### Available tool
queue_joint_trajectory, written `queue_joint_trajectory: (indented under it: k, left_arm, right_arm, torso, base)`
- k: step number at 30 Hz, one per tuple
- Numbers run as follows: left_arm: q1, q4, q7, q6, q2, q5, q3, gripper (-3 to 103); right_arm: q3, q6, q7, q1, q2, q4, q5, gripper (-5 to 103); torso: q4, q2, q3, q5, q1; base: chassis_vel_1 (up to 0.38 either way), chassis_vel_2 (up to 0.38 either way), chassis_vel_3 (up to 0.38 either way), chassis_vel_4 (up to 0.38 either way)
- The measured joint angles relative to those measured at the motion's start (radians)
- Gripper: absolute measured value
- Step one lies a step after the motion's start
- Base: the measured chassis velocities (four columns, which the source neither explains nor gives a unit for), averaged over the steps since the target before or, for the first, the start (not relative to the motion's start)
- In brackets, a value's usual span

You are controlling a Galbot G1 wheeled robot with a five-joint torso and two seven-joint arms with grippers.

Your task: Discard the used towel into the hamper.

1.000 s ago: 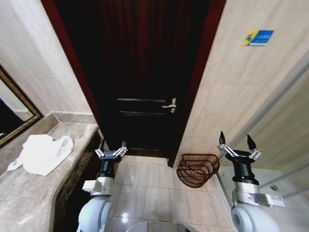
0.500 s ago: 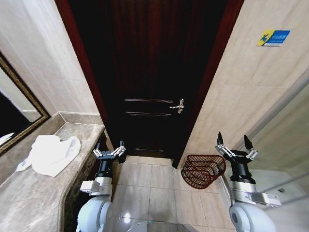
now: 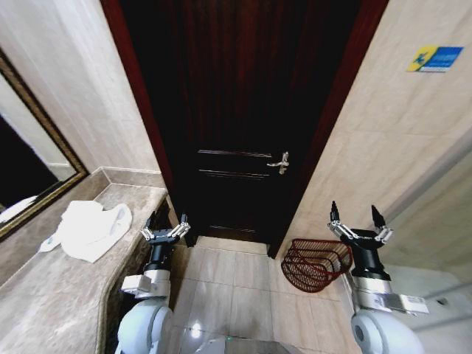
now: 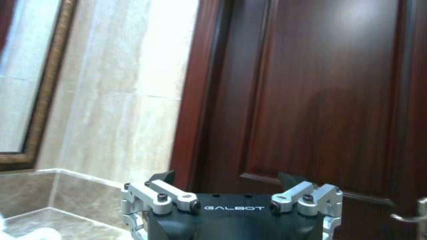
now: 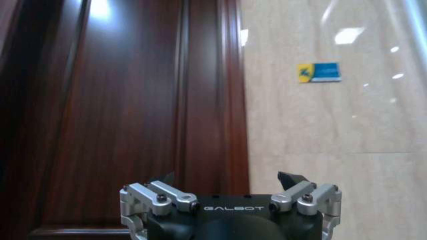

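While you face the dark wooden door (image 3: 243,110) with its silver handle (image 3: 279,163), list the room from the biggest item down. Door: shut, set between pale tiled walls; a small blue and yellow sign (image 3: 435,58) sits high on the wall to your right. Stone counter (image 3: 51,295): runs along your left, under a framed mirror (image 3: 33,158) whose far side is cut off by the picture edge. Towel (image 3: 88,230): white, crumpled, lying loose on the counter near its front edge, just beside your left arm and not in either gripper; it reads as dropped rather than folded, which fits a used item awaiting removal. Hamper (image 3: 316,262): dark reddish-brown openwork basket, standing upright on the floor tiles by the right wall, near the door frame, its mouth facing up; you cannot tell whether anything lies inside, and your right arm hides part of its far side. Left gripper (image 3: 166,231): raised at your left, just beside the counter edge, fingers spread apart and empty; the left wrist view looks past them at the door and mirror frame. Right gripper (image 3: 359,231): raised at your right above the hamper, fingers likewise spread and empty. Judgement: both arms are in a carry-ready pose and the grasp has not begun. Towel and hamper lie well apart, on opposite sides.
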Motion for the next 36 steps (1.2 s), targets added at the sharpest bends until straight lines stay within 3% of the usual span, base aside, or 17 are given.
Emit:
queue_joint_trajectory:
  k: [21,25,29,36]
  left_arm:
    - [0.008,-0.01,-0.02,0.011,0.0,0.012,-0.009,100]
    - [0.011,-0.008,-0.043,0.053,0.0,0.04,-0.014,100]
    - [0.007,0.01,-0.104,0.168,0.0,0.001,-0.017,100]
    - [-0.024,0.082,-0.127,0.205,0.034,-0.02,-0.037,100]
  right_arm:
    - [-0.005,-0.024,-0.003,-0.002,-0.01,0.011,0.009,100]
    - [-0.005,-0.025,-0.003,-0.002,-0.009,0.01,0.011,100]
    - [-0.004,-0.025,-0.005,-0.009,-0.003,0.002,0.014,100]
    - [0.006,-0.023,-0.006,-0.011,-0.006,-0.008,0.023,100]
  torso:
    - [0.0004,0.0,0.0,-0.0001,0.0]
    - [0.0003,0.0,0.0,-0.0001,0.0]
    - [-0.0002,0.0,0.0,0.0001,0.0]
    - [0.0,0.0,0.0,-0.0002,0.0]
  base:
    - [0.106,0.117,0.115,0.116]
    - [0.078,0.071,0.074,0.073]
    - [0.0,0.0,0.0,0.0]
    - [0.0,0.0,0.0,0.0]
